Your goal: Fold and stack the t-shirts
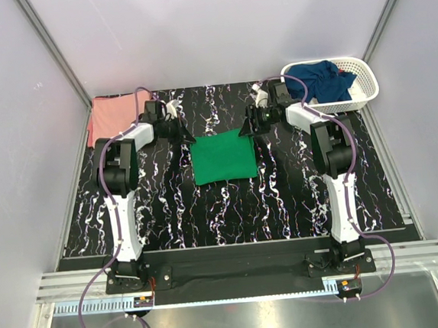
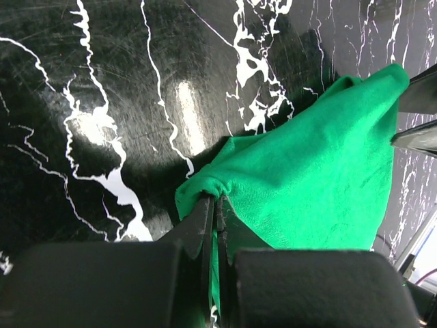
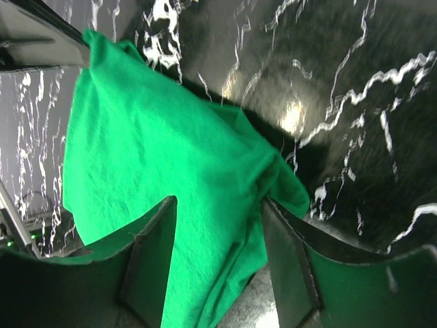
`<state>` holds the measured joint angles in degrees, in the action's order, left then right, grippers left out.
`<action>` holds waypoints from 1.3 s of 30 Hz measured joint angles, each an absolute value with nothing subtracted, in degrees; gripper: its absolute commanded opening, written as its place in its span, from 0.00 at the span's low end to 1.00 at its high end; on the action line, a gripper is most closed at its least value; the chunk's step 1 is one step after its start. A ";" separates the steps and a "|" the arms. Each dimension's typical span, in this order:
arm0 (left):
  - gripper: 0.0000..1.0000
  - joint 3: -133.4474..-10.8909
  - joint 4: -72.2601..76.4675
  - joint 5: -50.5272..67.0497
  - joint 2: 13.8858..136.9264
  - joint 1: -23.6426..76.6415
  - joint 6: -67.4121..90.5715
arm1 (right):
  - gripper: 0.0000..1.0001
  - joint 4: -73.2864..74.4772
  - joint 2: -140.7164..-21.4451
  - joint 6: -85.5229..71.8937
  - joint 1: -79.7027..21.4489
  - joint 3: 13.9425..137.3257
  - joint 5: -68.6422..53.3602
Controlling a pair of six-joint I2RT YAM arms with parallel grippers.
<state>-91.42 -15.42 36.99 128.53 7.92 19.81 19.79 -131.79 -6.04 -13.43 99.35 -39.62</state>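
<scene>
The green t-shirt (image 1: pixel 222 157) lies folded in a rough square at the middle of the table. My left gripper (image 1: pixel 183 133) is at its far left corner and is shut on a pinch of the green cloth (image 2: pixel 217 198); the shirt (image 2: pixel 321 171) spreads away from it. My right gripper (image 1: pixel 249 126) is at the far right corner, open, its fingers astride the green shirt (image 3: pixel 150 150) without closing on it (image 3: pixel 218 205). The salmon pink t-shirt (image 1: pixel 115 115) lies folded at the back left. The navy t-shirt (image 1: pixel 323 80) is bunched in the basket.
The white lattice basket (image 1: pixel 367 89) stands at the back right corner of the black marbled table (image 1: pixel 231 209). Grey walls enclose the table on three sides. Each wrist view shows the other gripper at the shirt's opposite corner.
</scene>
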 measured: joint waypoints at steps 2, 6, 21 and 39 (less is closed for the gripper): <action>0.00 -91.81 -15.42 37.36 129.08 7.92 20.12 | 0.61 19.66 -132.00 -6.04 -13.39 100.31 -39.66; 0.00 -92.40 -15.42 37.58 129.38 7.84 20.58 | 0.62 19.31 -132.20 -5.98 -13.34 101.32 -39.64; 0.00 -92.88 -15.40 37.58 129.64 7.68 21.26 | 0.28 19.00 -135.20 -5.58 -13.23 102.96 -40.14; 0.00 -87.59 -8.69 38.35 125.38 7.64 28.56 | 0.00 14.31 -127.92 -11.86 -13.10 94.61 -37.26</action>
